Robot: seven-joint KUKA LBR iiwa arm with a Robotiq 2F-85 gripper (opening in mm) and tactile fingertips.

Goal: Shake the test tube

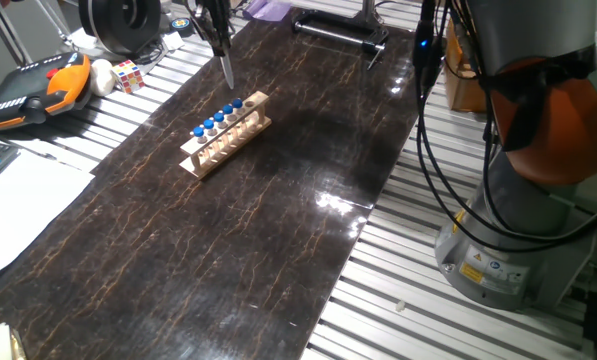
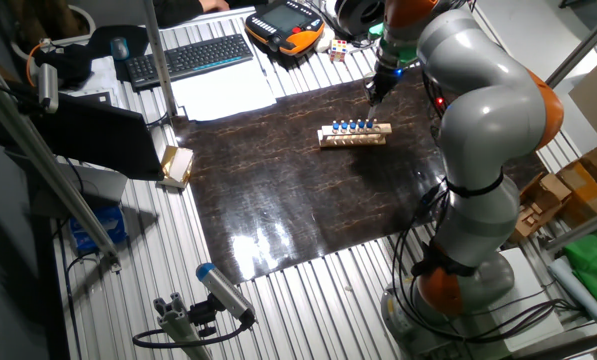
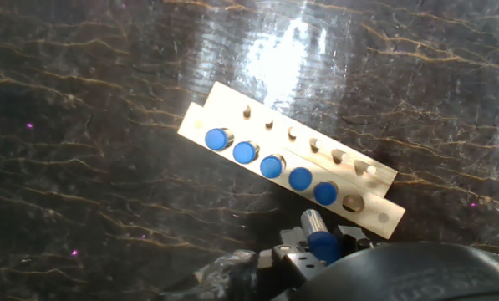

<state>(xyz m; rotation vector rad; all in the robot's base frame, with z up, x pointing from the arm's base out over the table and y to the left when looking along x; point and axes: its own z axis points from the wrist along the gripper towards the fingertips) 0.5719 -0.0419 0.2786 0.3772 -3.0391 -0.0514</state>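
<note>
A light wooden rack (image 1: 225, 135) lies on the dark marble-patterned mat (image 1: 238, 230) and holds several blue-capped test tubes (image 1: 216, 119). In the hand view the rack (image 3: 232, 113) shows a row of blue caps (image 3: 272, 165) and one empty hole near its right end. My gripper (image 1: 221, 45) hangs above and behind the rack, shut on one test tube (image 1: 228, 72) that is lifted clear of it. In the hand view this tube (image 3: 316, 230) sits between my fingers at the bottom edge, and my gripper (image 3: 320, 251) is closed around it. The other fixed view shows the gripper (image 2: 375, 90) above the rack (image 2: 353, 135).
An orange-black teach pendant (image 1: 38, 90), a Rubik's cube (image 1: 128, 75) and white papers (image 1: 18, 200) lie left of the mat. A keyboard (image 2: 193, 55) and a small box (image 2: 176, 165) sit beyond it. The robot base (image 1: 518, 250) and cables stand at the right.
</note>
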